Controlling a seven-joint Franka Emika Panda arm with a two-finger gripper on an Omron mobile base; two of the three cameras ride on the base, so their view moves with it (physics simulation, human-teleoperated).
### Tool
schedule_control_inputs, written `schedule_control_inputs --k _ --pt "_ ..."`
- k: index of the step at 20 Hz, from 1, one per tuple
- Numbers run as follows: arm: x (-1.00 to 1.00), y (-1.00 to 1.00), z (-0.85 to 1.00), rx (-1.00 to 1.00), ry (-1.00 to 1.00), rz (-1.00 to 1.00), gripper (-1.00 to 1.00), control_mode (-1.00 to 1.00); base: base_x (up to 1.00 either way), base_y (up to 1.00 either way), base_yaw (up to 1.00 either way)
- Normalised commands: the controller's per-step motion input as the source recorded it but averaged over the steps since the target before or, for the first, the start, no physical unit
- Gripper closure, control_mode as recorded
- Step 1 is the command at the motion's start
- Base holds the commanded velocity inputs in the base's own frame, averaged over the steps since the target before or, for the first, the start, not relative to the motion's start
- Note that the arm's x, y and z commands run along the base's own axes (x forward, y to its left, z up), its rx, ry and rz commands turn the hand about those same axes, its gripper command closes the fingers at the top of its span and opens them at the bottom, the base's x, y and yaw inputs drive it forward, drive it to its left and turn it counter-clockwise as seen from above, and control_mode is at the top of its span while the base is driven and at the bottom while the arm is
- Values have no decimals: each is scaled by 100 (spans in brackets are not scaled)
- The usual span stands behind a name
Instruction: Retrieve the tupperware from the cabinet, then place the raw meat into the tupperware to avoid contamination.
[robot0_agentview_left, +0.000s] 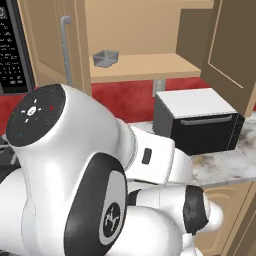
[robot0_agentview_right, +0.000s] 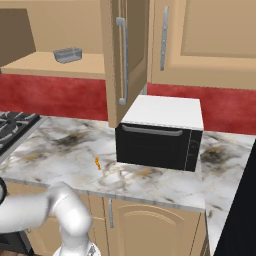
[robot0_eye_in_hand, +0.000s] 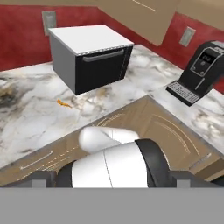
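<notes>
The tupperware (robot0_agentview_left: 105, 58) (robot0_agentview_right: 68, 55), a small translucent grey tray, sits on the shelf of the open cabinet (robot0_agentview_left: 150, 67) (robot0_agentview_right: 45, 66). Both cabinet doors stand swung out. The raw meat (robot0_agentview_right: 98, 163) (robot0_eye_in_hand: 64, 103), a tiny orange sliver, lies on the marble counter in front of the black box's left corner. My gripper (robot0_eye_in_hand: 117, 178) is open and empty, its tips wide apart at the bottom of the hand view. It is held high, in front of the counter's front edge, far from both things.
A black box appliance with a white top (robot0_agentview_left: 197, 120) (robot0_agentview_right: 160, 132) (robot0_eye_in_hand: 89, 57) stands on the counter (robot0_agentview_right: 60, 150) under the open right door (robot0_agentview_left: 230, 50) (robot0_agentview_right: 125, 55). A coffee machine (robot0_eye_in_hand: 203, 70) stands further right and a stove (robot0_agentview_right: 12, 125) at the left.
</notes>
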Motion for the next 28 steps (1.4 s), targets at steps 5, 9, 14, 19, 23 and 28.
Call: schedule_control_inputs --k 5,9,14,19,23,28 --pt "-39 -52 14 35 31 -2 -100 -100 0 0 0" --pt "-18 -47 3 40 35 2 -100 -100 0 0 0" --pt "-6 -43 0 37 40 2 -100 -100 0 0 0" --pt "27 -49 6 37 23 4 -100 -100 0 0 0" --pt "49 -23 -1 18 5 8 -100 -100 0 0 0" --pt "88 0 -7 0 5 10 -100 -100 0 0 0"
